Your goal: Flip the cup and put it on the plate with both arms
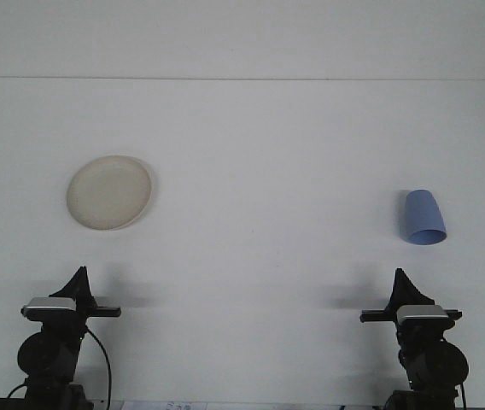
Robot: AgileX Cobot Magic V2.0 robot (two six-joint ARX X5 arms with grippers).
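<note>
A round cream plate (pixel 109 192) lies flat on the white table, left of centre. Far to the right rests a blue cup (pixel 423 217), narrow end pointing away and wide end nearer to me. I cannot tell whether it lies on its side or stands mouth-down. My left gripper (pixel 79 275) sits low at the near left, below the plate and well short of it, shut and empty. My right gripper (pixel 400 278) sits low at the near right, just short of the cup and slightly left of it, also shut and empty.
The white table (pixel 260 171) runs back to a far edge line across the top of the view. A black cable (pixel 104 359) loops beside the left arm's base at the near edge.
</note>
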